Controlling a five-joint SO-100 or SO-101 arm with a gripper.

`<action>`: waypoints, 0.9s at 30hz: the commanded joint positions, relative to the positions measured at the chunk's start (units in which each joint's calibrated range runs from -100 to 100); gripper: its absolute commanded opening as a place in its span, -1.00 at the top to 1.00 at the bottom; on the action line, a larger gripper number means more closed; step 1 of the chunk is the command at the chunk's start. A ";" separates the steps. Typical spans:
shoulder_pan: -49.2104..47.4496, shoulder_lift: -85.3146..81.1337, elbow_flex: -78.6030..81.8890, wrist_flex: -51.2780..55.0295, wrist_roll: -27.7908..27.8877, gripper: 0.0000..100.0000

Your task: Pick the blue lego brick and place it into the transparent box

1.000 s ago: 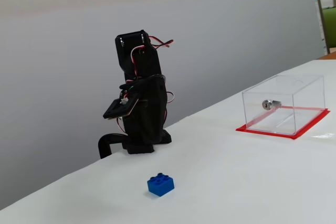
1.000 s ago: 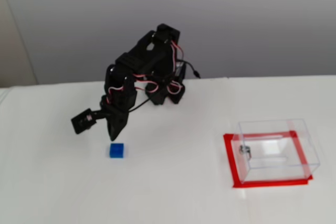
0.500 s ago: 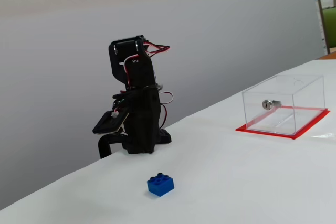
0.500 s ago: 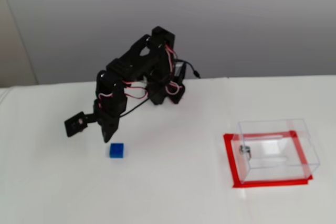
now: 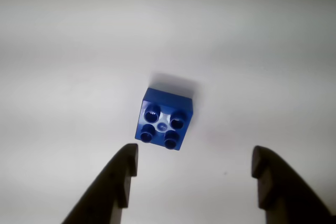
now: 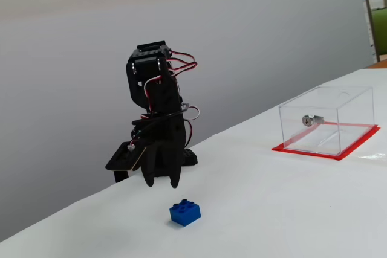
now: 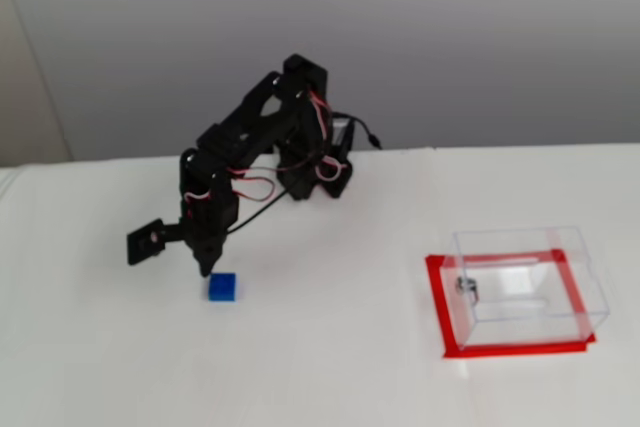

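The blue lego brick (image 5: 165, 118) lies studs-up on the white table, also seen in both fixed views (image 6: 185, 212) (image 7: 222, 287). My gripper (image 5: 194, 162) is open and empty, its two dark fingers spread wide, hovering just above and slightly short of the brick (image 6: 161, 183) (image 7: 204, 270). The transparent box (image 6: 327, 122) with its silver lock (image 6: 312, 120) stands inside a red tape outline far to the right in both fixed views (image 7: 522, 285), apart from the brick and arm.
The arm's base (image 7: 318, 175) stands at the back of the white table (image 7: 330, 367). A grey wall runs behind it. The table's far edge (image 6: 242, 126) lies close behind the arm.
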 commanded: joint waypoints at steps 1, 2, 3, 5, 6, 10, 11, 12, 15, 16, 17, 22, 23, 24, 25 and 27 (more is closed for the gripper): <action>-0.50 -0.26 -1.03 -2.70 -1.39 0.50; -0.87 -0.26 -0.49 -3.57 -1.81 0.50; -1.17 -0.26 0.23 -4.61 -2.23 0.50; -1.61 -0.26 1.68 -6.27 -2.75 0.50; -1.68 -0.26 2.40 -7.14 -2.96 0.50; -3.16 -0.09 3.58 -9.31 -3.22 0.51; -3.68 0.34 3.58 -9.83 -3.22 0.51; -4.12 1.01 3.49 -10.27 -3.27 0.51; -4.94 3.48 3.04 -10.53 -4.11 0.52; -5.01 4.32 2.95 -10.53 -4.16 0.52; -5.01 5.00 2.95 -10.53 -4.16 0.52; -4.94 6.36 2.95 -10.53 -3.90 0.51; -4.94 6.70 2.95 -10.53 -3.90 0.51; -4.94 6.78 3.13 -10.88 -4.00 0.51; -5.01 6.78 3.49 -11.84 -4.11 0.51; -5.09 6.78 4.48 -13.14 -4.16 0.52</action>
